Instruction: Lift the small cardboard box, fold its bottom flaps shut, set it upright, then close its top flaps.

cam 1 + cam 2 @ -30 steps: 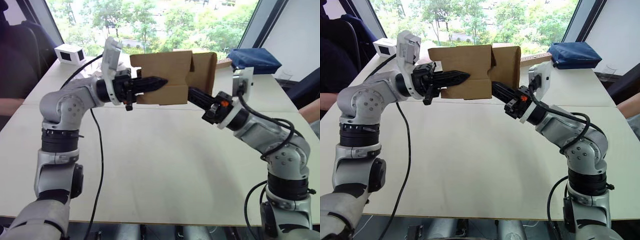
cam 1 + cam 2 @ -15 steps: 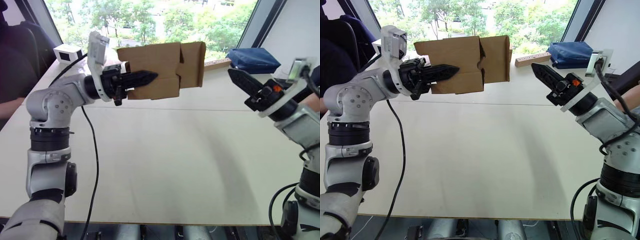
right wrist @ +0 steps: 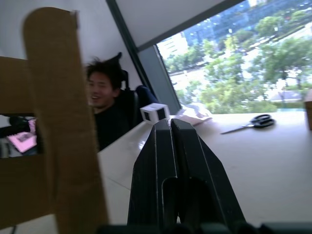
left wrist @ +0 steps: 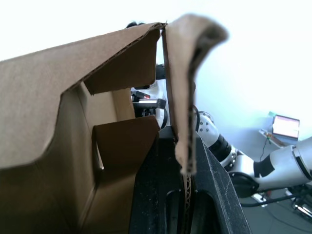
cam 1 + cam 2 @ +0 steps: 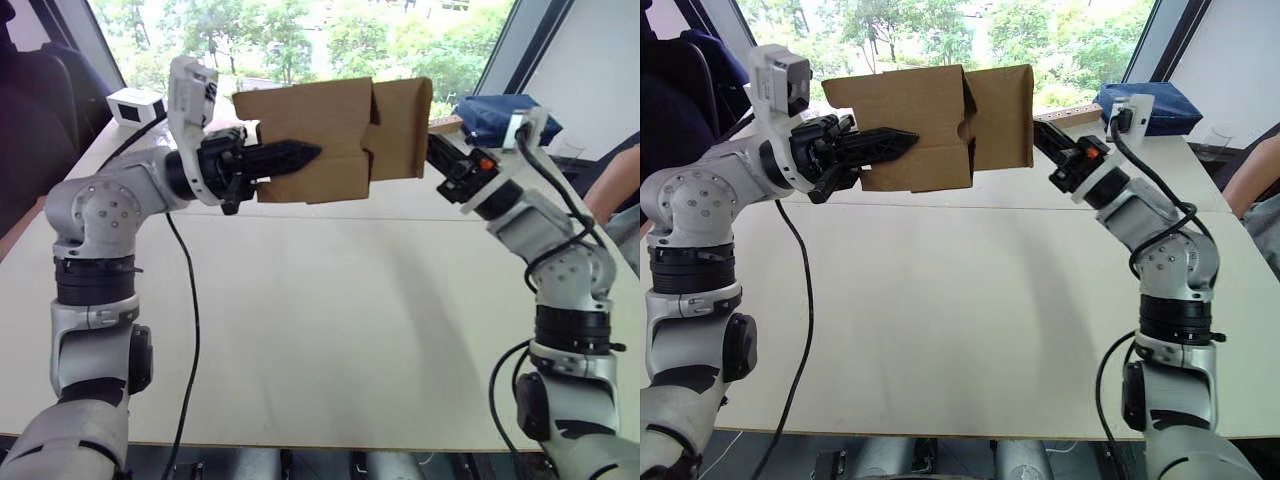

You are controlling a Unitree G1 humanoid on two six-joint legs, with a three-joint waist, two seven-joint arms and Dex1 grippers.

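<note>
On the left, the left gripper (image 5: 300, 154) holds the small cardboard box (image 5: 310, 145) up in the air, well above the counter (image 5: 330, 330). Its jaws are clamped on one wall of the box, one finger lying across the outside face and the other inside, as the left wrist view shows with cardboard pinched between the black fingers (image 4: 165, 195). The box sits a touch higher and further right than half a second ago, so the left arm has nudged it toward its partner.

Moving across, one flap (image 5: 402, 130) sticks out from the right end of the box, standing straight out rather than folded in. In the left wrist view the inner flaps (image 4: 122, 141) are partly turned in, but the end is clearly not shut.

Now the big change on the right: the right gripper (image 5: 1043, 132), which was hanging well off to the side half a second ago, has swung back in. Its jaws are pressed together with nothing between them, as the right wrist view shows, and the tips sit just behind that outstanding flap, touching it or nearly so; I cannot tell which.

My read: the right arm has reset and is lining up for another push, using its pinched tips as a poker to fold that flap inward. The bottom is not yet closed, so the job is in its early part.
</note>
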